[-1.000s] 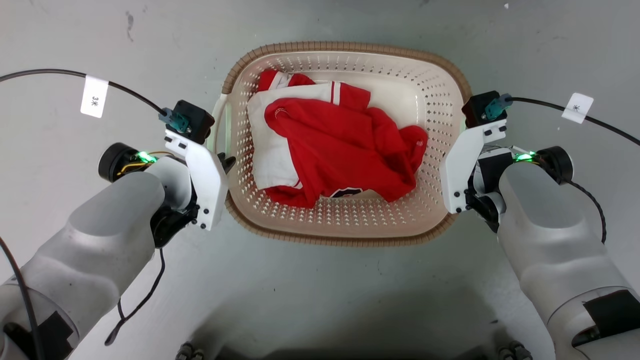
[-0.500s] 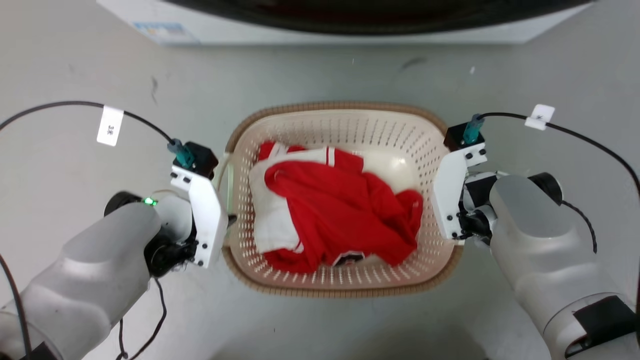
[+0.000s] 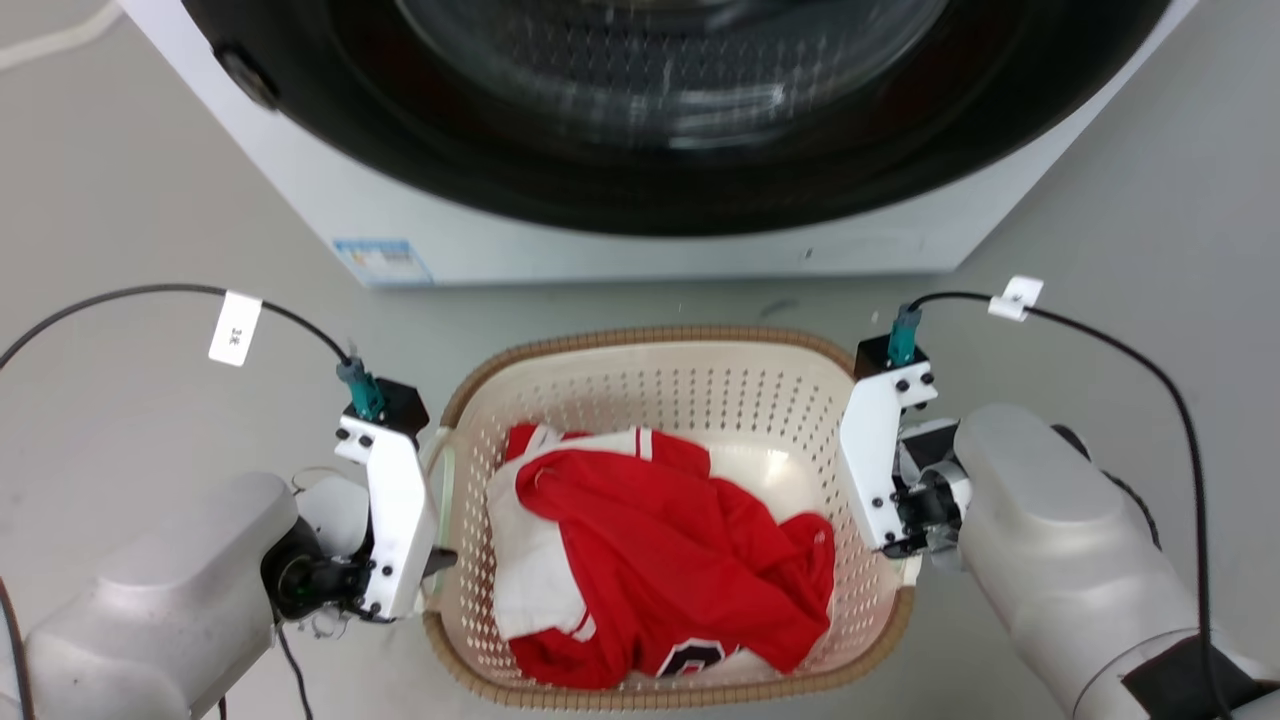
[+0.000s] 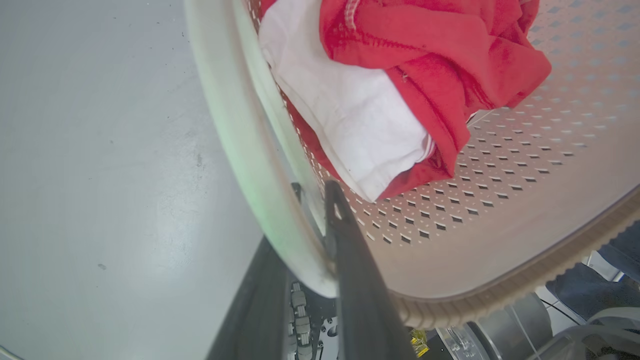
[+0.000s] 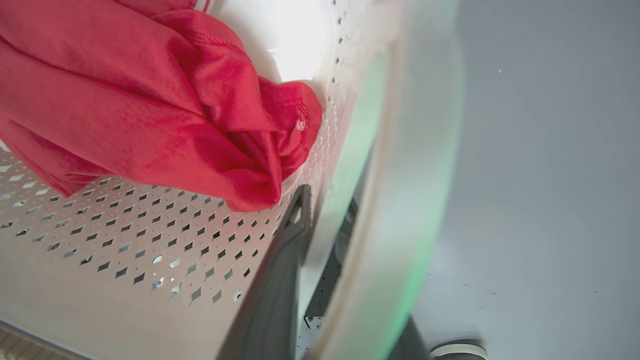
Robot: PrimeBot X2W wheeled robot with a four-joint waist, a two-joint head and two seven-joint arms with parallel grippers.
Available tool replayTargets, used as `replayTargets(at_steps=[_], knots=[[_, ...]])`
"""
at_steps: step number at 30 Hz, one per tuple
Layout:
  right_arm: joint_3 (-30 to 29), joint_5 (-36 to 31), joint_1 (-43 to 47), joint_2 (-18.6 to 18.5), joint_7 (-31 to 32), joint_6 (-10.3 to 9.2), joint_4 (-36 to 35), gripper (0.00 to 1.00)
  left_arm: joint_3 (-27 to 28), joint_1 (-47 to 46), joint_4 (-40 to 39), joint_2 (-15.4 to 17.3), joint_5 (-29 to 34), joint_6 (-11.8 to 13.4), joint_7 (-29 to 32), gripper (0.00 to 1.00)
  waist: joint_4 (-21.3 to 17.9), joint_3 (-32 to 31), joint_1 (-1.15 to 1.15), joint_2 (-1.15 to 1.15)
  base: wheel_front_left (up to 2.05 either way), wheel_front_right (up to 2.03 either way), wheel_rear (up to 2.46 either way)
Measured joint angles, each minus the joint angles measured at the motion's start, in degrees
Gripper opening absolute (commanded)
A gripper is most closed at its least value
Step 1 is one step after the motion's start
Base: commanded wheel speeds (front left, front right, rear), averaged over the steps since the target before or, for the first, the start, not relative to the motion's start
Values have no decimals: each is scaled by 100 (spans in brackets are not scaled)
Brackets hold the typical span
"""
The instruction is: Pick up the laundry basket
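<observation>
The laundry basket (image 3: pixel 640 336), cream and perforated with a brown woven rim, hangs between my two arms with red and white clothes (image 3: pixel 660 540) inside. My left gripper (image 3: pixel 440 560) is shut on its white left handle (image 3: pixel 445 480). In the left wrist view the handle (image 4: pixel 235 125) runs between the two dark fingers of that gripper (image 4: pixel 305 220). My right gripper (image 3: pixel 900 545) is shut on the right handle, mostly hidden behind its white bracket. In the right wrist view the pale handle (image 5: pixel 400 175) sits between the fingers of the right gripper (image 5: pixel 345 235).
A white washing machine (image 3: pixel 640 250) with a big dark round door (image 3: pixel 660 90) stands right behind the basket. Grey floor (image 3: pixel 130 200) spreads to both sides. Black cables with white tags (image 3: pixel 235 328) arc off both wrists.
The camera has tilted up, bringing the washing machine into sight and shifting the basket lower in the picture. Both grippers keep their hold on the handles.
</observation>
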Motion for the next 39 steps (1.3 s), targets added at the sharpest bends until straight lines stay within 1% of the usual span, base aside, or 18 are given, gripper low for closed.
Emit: replayTargets(at_steps=[3,6,9,21,23,29,39], knots=[[145,145,71,4,170,0,-49,0,1,83,-16,46,-30,0,133,0,-41,-333,0,0,0,0,0],[274,272,109,7,230,-2,-137,0,14,104,-30,60,137,0,275,0,-79,-638,-1,0,0,0,0],[372,369,194,16,292,-2,-144,0,21,176,-65,91,175,0,452,0,-109,-917,-1,0,0,0,0],[761,832,510,18,653,-3,-220,0,24,559,-103,105,-41,0,861,0,-163,-1886,-1,0,0,0,0],[837,907,558,15,723,-4,-249,0,20,589,-81,115,-174,0,906,0,-175,-2018,-1,0,0,0,0],[976,1072,589,10,842,-4,-282,0,21,651,-52,115,-257,0,1007,0,-200,-2230,-1,0,0,0,0],[1092,1295,687,-3,947,-5,-172,0,9,723,-23,49,-334,0,1152,0,-169,-2349,-1,0,0,0,0]])
